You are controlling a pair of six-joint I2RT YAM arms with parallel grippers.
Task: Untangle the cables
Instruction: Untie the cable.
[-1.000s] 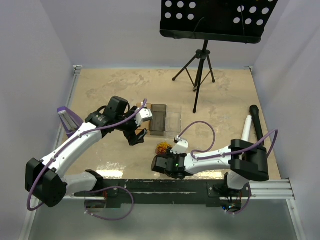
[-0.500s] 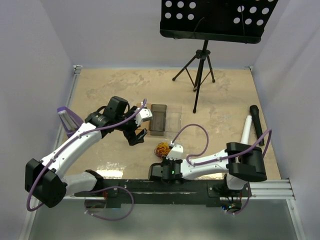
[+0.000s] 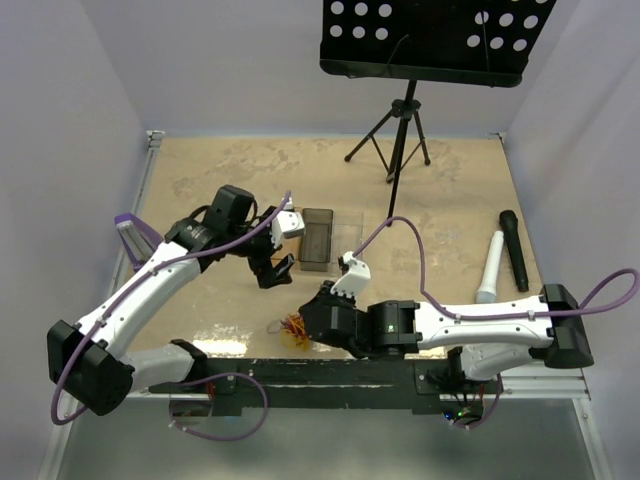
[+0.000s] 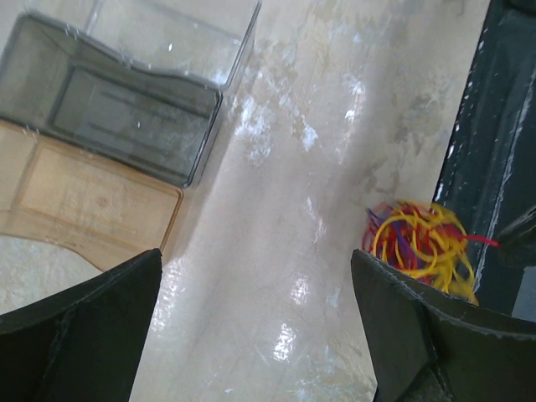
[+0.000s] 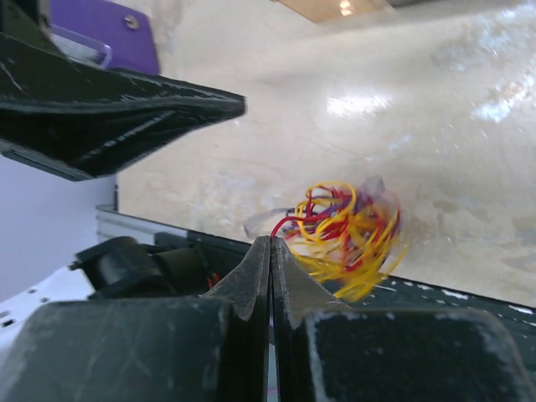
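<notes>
The cables (image 3: 293, 325) are a small tangled bundle of thin yellow, red, orange and dark purple loops, hanging from my right gripper near the table's front edge. My right gripper (image 3: 305, 326) is shut on them. In the right wrist view a red strand leaves its closed tips (image 5: 270, 239) and the cables (image 5: 347, 224) hang blurred just beyond. My left gripper (image 3: 272, 270) is open, hovering beside the trays and away from the bundle. In the left wrist view nothing lies between the jaws of the left gripper (image 4: 257, 251), and the cables (image 4: 419, 243) show at the right by the black rail.
A dark tray (image 3: 318, 238) with clear and tan trays beside it sits mid-table. A black microphone (image 3: 513, 248) and a white one (image 3: 490, 268) lie at the right. A tripod stand (image 3: 400, 130) is at the back, a purple piece (image 3: 135, 235) at the left wall, and a black rail (image 3: 330, 380) along the front.
The right gripper closed on the cables and lifted the bundle off the table, left and toward the front edge as the arm stretched out. The left gripper barely moved.
</notes>
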